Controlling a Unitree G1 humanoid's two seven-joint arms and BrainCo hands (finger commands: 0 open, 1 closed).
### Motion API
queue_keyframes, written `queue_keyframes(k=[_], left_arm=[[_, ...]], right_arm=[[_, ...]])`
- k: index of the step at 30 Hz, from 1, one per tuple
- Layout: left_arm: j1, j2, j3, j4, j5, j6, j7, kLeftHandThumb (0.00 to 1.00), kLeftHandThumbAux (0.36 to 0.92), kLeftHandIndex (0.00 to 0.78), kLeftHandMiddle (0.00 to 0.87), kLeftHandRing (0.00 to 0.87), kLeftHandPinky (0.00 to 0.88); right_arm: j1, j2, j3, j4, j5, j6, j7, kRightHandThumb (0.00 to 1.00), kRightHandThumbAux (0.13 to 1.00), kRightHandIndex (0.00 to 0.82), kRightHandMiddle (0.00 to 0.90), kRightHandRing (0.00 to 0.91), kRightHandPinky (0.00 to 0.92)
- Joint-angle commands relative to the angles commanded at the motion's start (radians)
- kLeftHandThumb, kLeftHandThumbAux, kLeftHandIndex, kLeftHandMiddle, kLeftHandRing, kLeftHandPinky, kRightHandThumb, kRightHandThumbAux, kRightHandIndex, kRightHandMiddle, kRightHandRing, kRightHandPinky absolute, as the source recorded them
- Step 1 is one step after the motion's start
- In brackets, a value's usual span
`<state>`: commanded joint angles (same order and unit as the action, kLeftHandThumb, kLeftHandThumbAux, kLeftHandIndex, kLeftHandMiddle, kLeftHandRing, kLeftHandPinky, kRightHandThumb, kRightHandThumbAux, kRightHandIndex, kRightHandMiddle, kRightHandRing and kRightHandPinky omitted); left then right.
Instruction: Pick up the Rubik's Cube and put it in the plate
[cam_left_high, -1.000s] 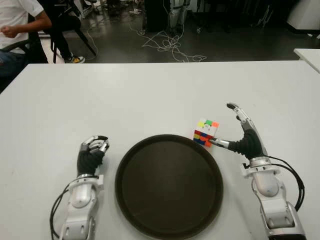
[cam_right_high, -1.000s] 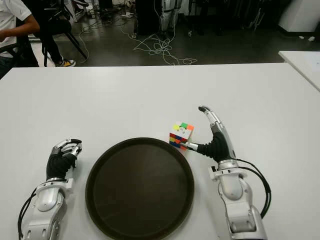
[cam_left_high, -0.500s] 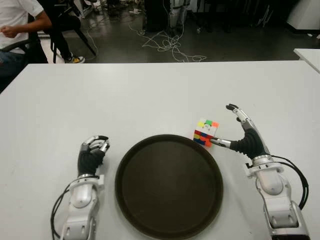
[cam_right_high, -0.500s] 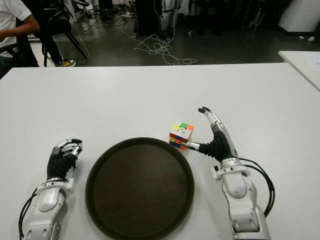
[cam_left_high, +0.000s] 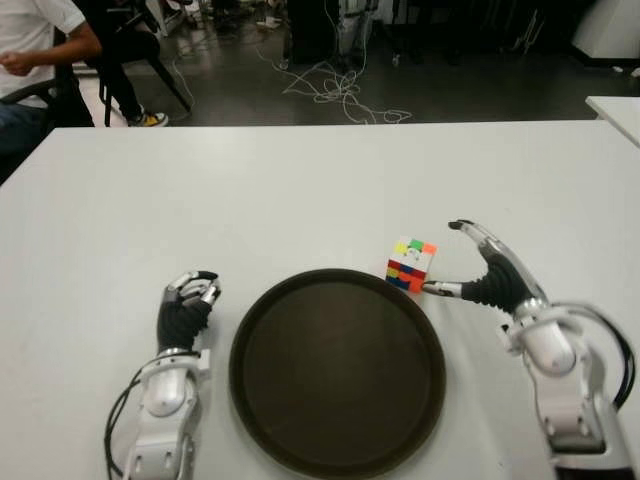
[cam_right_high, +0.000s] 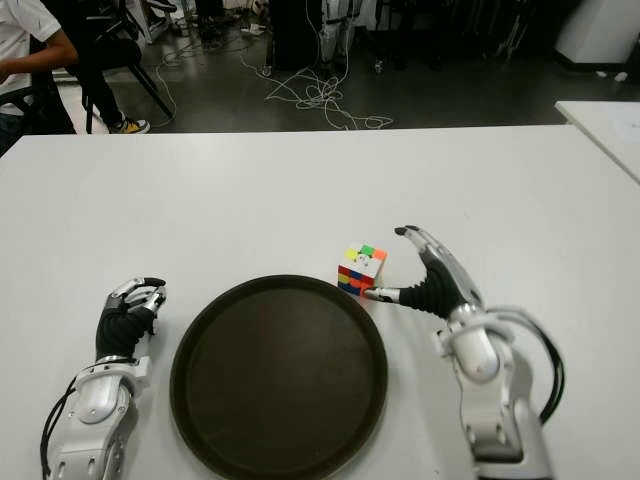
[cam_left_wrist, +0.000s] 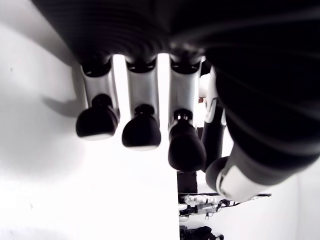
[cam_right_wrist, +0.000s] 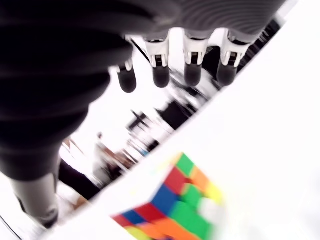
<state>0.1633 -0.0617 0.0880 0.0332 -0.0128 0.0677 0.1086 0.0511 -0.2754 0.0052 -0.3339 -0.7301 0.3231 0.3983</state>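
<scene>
The cube (cam_left_high: 413, 265), its faces a scramble of yellow, green, orange, red and blue squares, is sitting on the white tabletop (cam_left_high: 300, 190) just left of the right hand (cam_left_high: 480, 275), at the far rim of the round dark plate (cam_left_high: 337, 372). That hand is spreading its fingers (cam_left_high: 470, 230) around it, thumb tip at its lower corner, gripping nothing. The left hand (cam_left_high: 185, 305) is showing curled and empty, left of the plate.

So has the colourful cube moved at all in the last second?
No. The cube sits at the same spot against the plate's far right rim. Only the right robot hand shifted, turning slightly with its fingers still spread.
</scene>
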Motion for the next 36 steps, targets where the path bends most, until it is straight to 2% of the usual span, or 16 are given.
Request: queue_keyframes(k=[7, 12, 22, 27, 36], left_arm=[[0.000, 0.001, 0.001, 0.003, -0.008, -0.009, -0.008, 0.710, 0.705, 0.444, 0.810, 0.827, 0.820], [0.003, 0.000, 0.002, 0.003, -0.015, -0.018, -0.015, 0.709, 0.706, 0.443, 0.806, 0.821, 0.810], [0.000, -0.006, 0.004, 0.012, -0.009, -0.026, -0.006, 0.709, 0.706, 0.443, 0.805, 0.820, 0.810], [-0.001, -0.004, 0.001, 0.018, 0.004, -0.031, -0.003, 0.709, 0.707, 0.443, 0.809, 0.820, 0.809], [0.000, -0.005, -0.002, 0.017, 0.007, -0.029, -0.003, 0.709, 0.706, 0.443, 0.802, 0.816, 0.801]], right_arm=[[-0.026, -0.048, 0.043, -0.033, -0.016, 0.092, 0.051, 0.000, 0.636, 0.000, 0.000, 0.000, 0.000], [-0.050, -0.068, 0.070, -0.048, -0.019, 0.135, 0.073, 0.000, 0.636, 0.000, 0.000, 0.000, 0.000], [-0.083, -0.087, 0.103, -0.045, -0.010, 0.173, 0.077, 0.000, 0.612, 0.000, 0.000, 0.000, 0.015], [-0.098, -0.097, 0.120, -0.045, -0.010, 0.192, 0.079, 0.000, 0.636, 0.000, 0.000, 0.000, 0.013], [-0.121, -0.104, 0.133, -0.024, 0.005, 0.194, 0.072, 0.000, 0.633, 0.000, 0.000, 0.000, 0.006]])
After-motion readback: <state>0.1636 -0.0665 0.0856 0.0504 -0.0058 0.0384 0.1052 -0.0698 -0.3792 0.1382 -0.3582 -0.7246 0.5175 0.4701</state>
